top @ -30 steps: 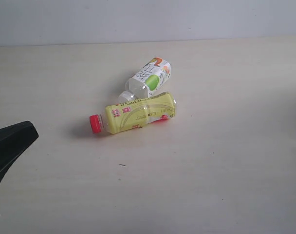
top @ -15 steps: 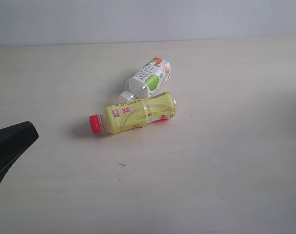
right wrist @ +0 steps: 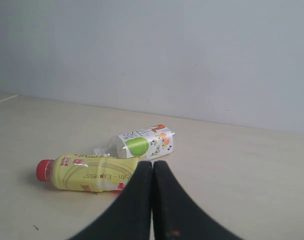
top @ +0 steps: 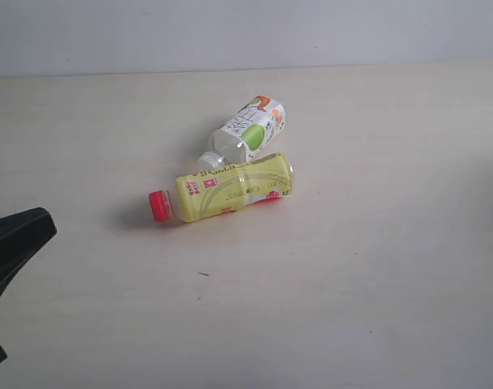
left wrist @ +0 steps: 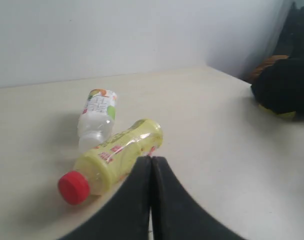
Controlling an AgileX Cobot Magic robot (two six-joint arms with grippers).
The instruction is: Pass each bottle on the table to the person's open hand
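Two bottles lie on their sides on the table [top: 376,267], touching each other. One is yellow-labelled [top: 230,189] with a red cap [top: 159,205]; behind it lies a white-capped one with a green-and-white label [top: 250,128]. My left gripper [top: 44,223] is at the left edge of the exterior view, apart from the bottles. In the left wrist view the left gripper [left wrist: 151,159] is shut and empty, just short of the yellow bottle [left wrist: 117,157]. The right gripper [right wrist: 152,163] is also shut and empty, with the yellow bottle [right wrist: 89,175] and the green-labelled bottle [right wrist: 139,145] beyond it. The person's open hand is out of view.
A pale wall [top: 246,32] rises behind the table's far edge. A dark bulky shape [left wrist: 287,82] sits at the table's far side in the left wrist view. A tiny dark speck [top: 203,274] marks the table in front of the bottles.
In the exterior view the left gripper has drawn back slightly toward the left edge and lower. The bottles have not moved.
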